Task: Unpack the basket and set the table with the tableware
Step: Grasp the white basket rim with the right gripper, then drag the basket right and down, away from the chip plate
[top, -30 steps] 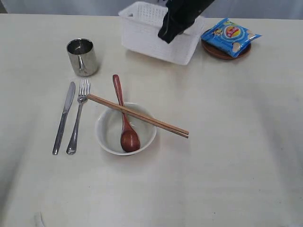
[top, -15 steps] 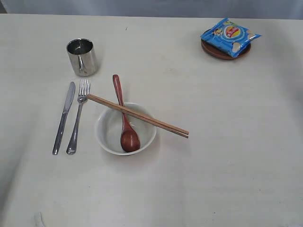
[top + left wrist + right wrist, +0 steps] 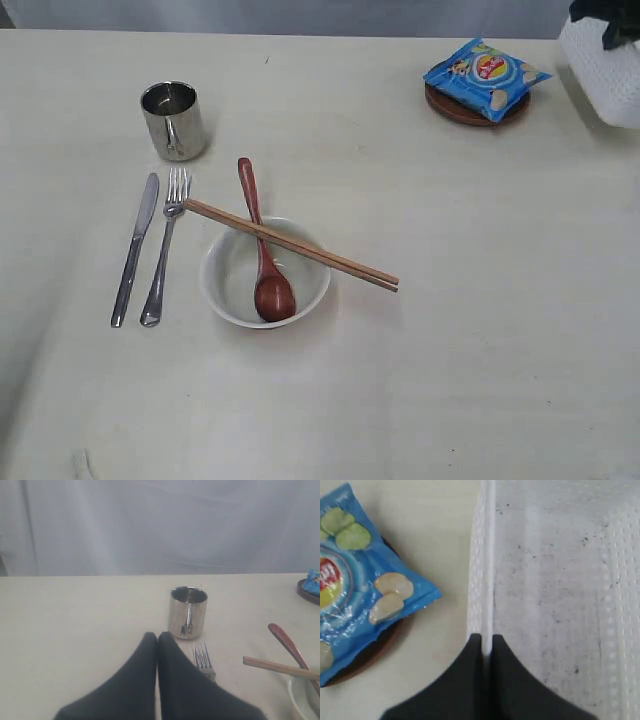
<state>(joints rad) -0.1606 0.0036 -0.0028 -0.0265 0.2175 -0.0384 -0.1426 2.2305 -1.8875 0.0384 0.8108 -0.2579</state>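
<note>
"White plastic was what the right gripper pinched?"

"Yes. Its two fingers were clamped on the thin rim wall of the basket, one inside and one outside. The basket's bare floor lay on the inner side of that gripper. Whether the basket rested on the table or hung clear, I could not tell."

"What lay on the gripper's outer side?"

"The blue chip bag, near the fingers and apart from the basket. It sat on the brown plate."

"And the left gripper?"

"Pressed together, finger against finger, with nothing between. The steel mug stood upright just ahead of its tips, handle turned toward it. The tines of the fork showed just beside one finger."

"The other tableware?"

"Farther out on the fork's side of that gripper was the bowl. The red-brown spoon had its head inside, its handle leaning out over the rim. The two chopsticks lay across the rim, over the spoon. The knife lay alongside the fork, not touching it. All of it was well apart from the right gripper."
</note>
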